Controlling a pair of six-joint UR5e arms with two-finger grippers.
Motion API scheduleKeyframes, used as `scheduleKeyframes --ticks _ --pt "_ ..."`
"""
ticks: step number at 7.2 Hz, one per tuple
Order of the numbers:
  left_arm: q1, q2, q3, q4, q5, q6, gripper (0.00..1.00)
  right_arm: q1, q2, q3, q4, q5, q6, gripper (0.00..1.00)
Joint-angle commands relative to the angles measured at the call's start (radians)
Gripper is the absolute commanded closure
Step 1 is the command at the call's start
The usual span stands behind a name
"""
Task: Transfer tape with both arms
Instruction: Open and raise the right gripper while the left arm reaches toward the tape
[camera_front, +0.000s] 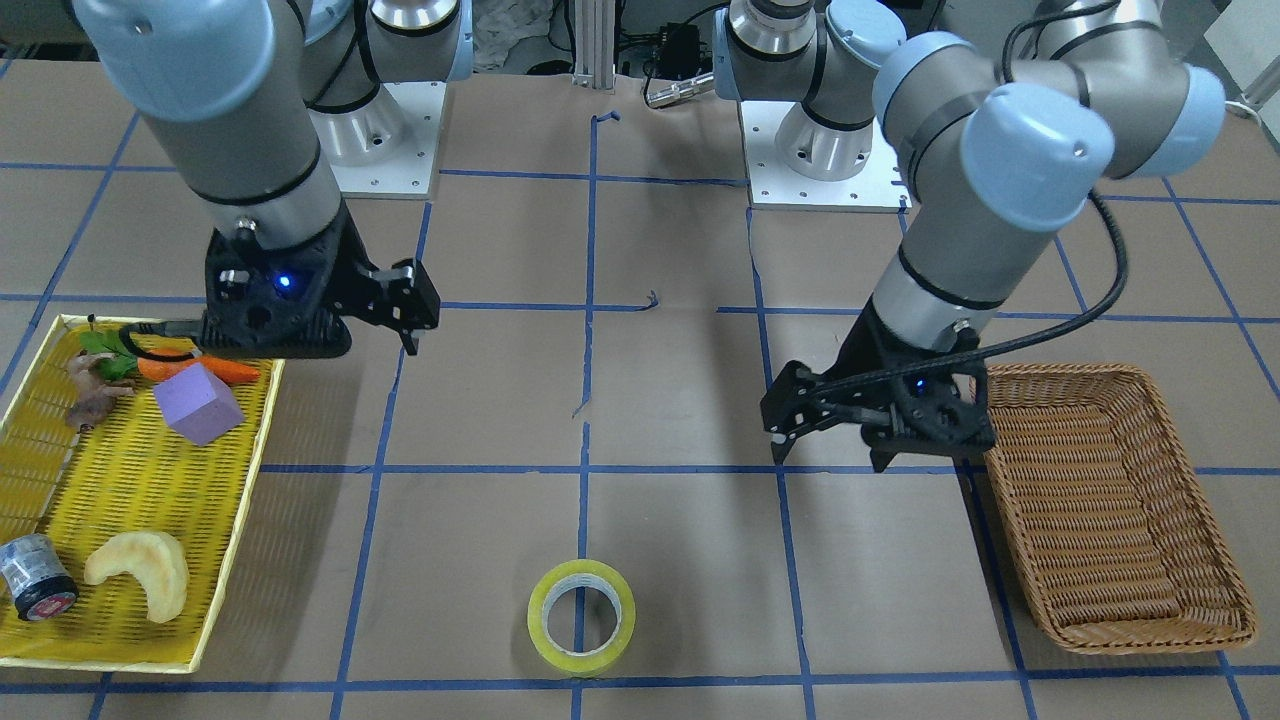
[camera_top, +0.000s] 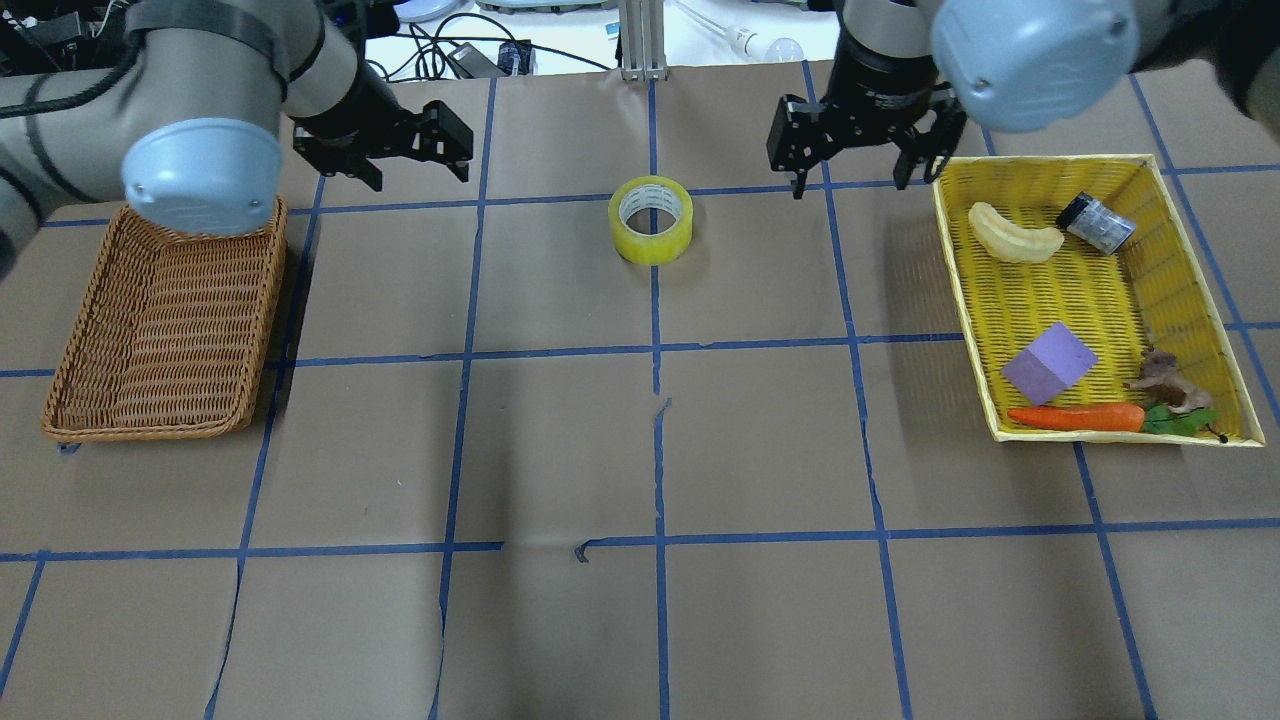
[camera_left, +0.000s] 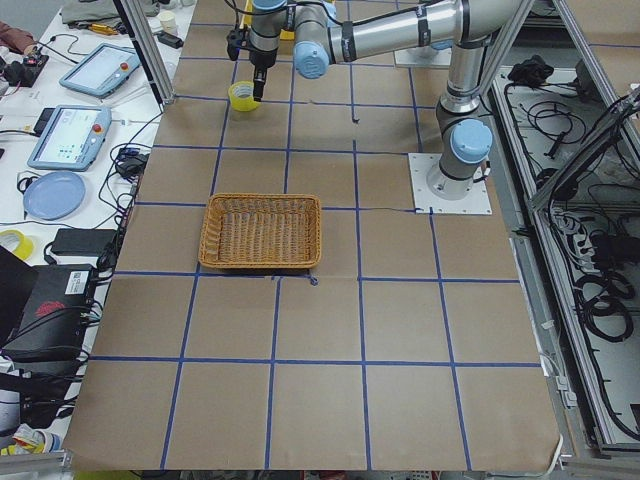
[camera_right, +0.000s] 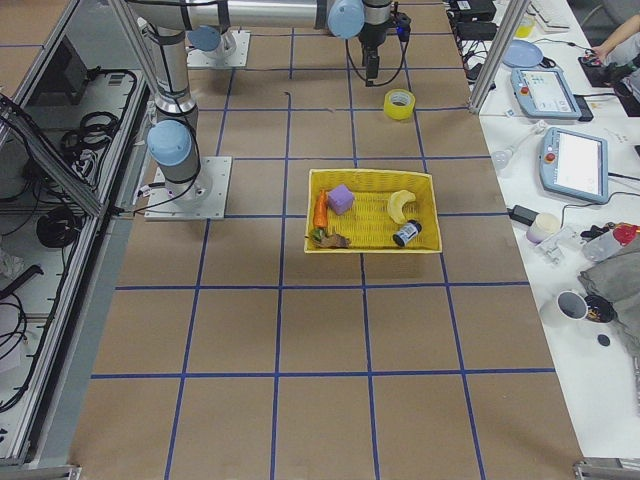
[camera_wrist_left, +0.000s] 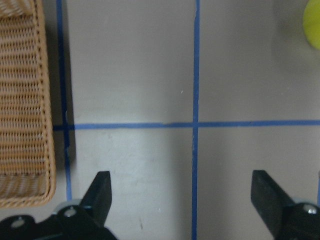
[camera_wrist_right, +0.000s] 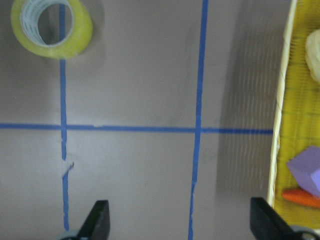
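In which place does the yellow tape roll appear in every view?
Front-facing: tape at bottom centre.
Overhead: upper centre.
Exterior left: top, left of centre.
Exterior right: top, right of centre.
Left wrist: yellow edge, top right.
Right wrist: top left.
Shared landmark: blue grid line under the tape.

table (camera_top: 560, 440): brown paper cover, blue grid lines | tape roll (camera_top: 650, 247): lying flat on a grid line, mid-table | wicker basket (camera_top: 150, 330): robot's left end | yellow tray (camera_top: 1090, 300): robot's right end
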Motion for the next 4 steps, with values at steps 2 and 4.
scheduleKeyframes --ticks 2,4 --pt "-0.116 -0.257 0.031 0.313 -0.023 -0.059 0.0 -0.027 -0.212 0.143 0.024 0.001 -0.023 0.0" --pt "-0.16 -0.372 0.068 0.408 -0.023 -0.074 0.0 -0.027 -0.215 0.134 0.018 0.004 -0.027 0.0"
